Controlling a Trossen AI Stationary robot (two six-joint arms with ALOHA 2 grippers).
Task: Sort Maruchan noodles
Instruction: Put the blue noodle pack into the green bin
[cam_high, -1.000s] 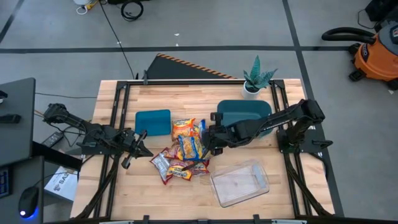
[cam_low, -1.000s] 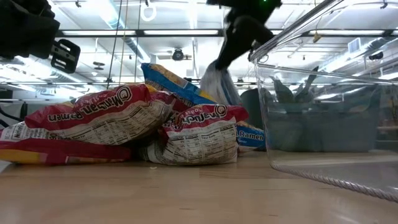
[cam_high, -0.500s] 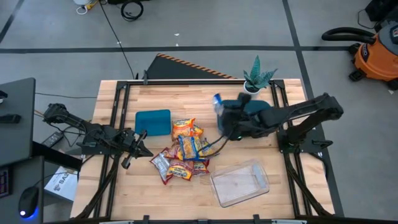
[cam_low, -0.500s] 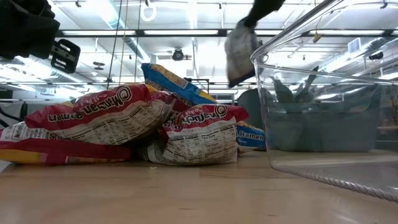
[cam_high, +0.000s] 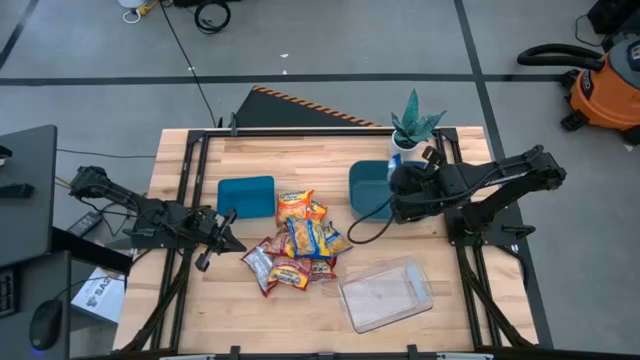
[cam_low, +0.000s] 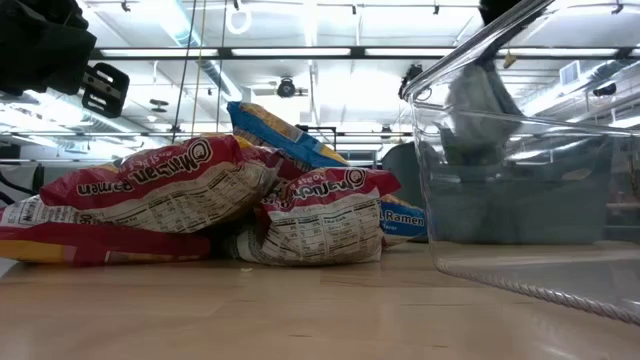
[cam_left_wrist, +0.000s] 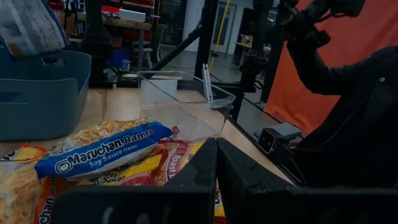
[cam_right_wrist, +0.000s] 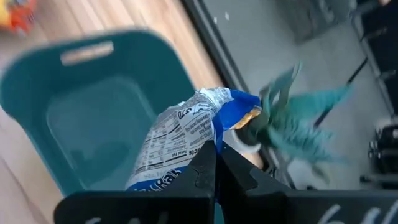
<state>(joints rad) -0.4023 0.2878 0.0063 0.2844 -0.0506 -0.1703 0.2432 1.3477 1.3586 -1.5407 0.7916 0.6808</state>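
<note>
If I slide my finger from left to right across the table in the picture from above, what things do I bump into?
Left gripper, shut → small teal rectangular bin → pile of shiny ramen packets → clear plastic tray → right gripper, shut on a blue-and-white ramen packet over the deep teal bin.

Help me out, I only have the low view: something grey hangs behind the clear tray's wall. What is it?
Observer: A blue Maruchan packet, pinched in the shut right tool; the right wrist view shows it plainly.
Operator: What is under it?
Observer: The larger teal bin, next to the potted plant, as the high view shows.
Operator: And the left arm?
Observer: The left tool is shut and empty, at the left of the pile of packets, near the smaller teal bin.
</note>
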